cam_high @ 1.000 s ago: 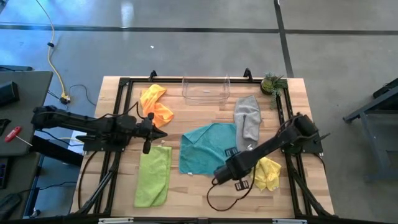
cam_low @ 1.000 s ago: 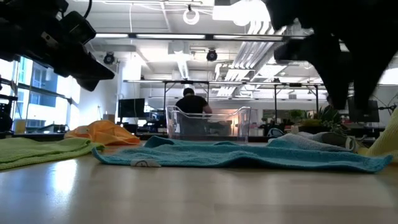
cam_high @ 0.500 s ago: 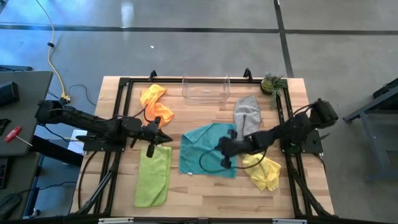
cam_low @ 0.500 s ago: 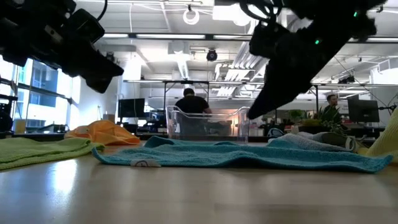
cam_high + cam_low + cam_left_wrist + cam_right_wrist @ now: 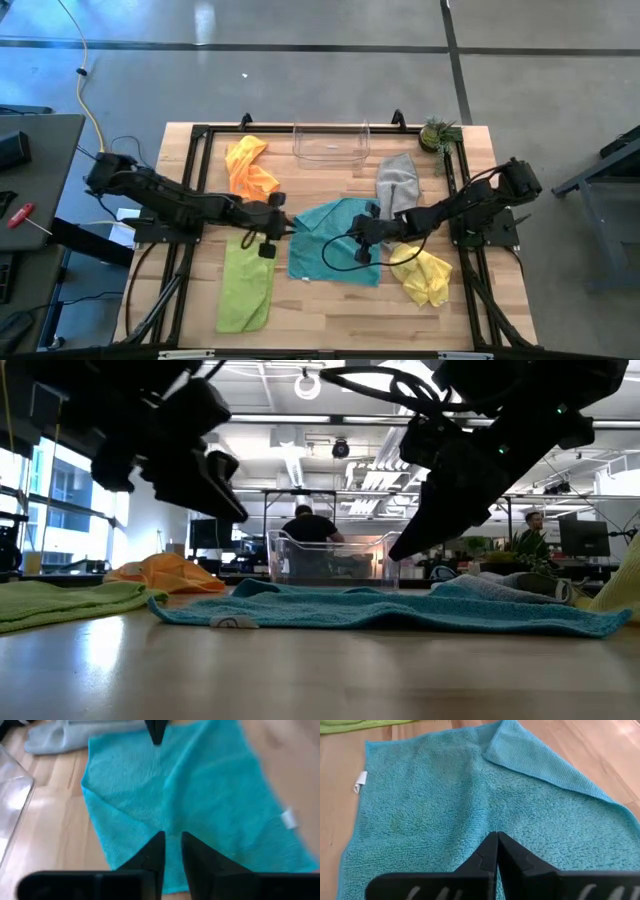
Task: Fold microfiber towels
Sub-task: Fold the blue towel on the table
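The teal towel lies mostly flat at mid-table, one far corner folded over onto itself, a small white tag at one edge. The left gripper hangs over the towel's left edge, its fingers a narrow slit apart and pinching nothing. The right gripper hangs over the towel's right part with its fingers pressed together, empty, not touching the cloth in the low view. The lime towel lies near the front left, the orange towel at the back left. The grey towel lies just right of the teal one, and the yellow towel sits crumpled at the front right. A clear bin stands at the back edge.
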{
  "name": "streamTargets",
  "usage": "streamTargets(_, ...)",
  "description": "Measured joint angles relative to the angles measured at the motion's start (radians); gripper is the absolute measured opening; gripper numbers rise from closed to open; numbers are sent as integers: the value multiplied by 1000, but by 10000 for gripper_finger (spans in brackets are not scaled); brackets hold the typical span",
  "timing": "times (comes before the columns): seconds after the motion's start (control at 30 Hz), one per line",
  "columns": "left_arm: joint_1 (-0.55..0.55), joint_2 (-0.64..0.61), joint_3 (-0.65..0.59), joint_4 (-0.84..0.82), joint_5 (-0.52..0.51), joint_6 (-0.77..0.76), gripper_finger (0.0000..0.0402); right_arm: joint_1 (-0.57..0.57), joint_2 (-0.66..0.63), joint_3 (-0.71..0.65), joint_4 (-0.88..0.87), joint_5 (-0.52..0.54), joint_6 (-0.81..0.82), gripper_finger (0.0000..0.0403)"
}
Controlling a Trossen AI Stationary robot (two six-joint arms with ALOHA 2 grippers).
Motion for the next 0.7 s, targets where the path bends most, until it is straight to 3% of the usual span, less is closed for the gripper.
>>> streamTargets(0.3,20,221,188,-162,-17,201,121,0,0,0,-9,-7,-26,0)
streamTargets(0.5,23,318,242,-167,-144,293,122,1,0,0,-7,-7,-40,0)
streamTargets(0.7,40,360,252,-178,-145,324,114,1,0,0,-6,-14,-47,0)
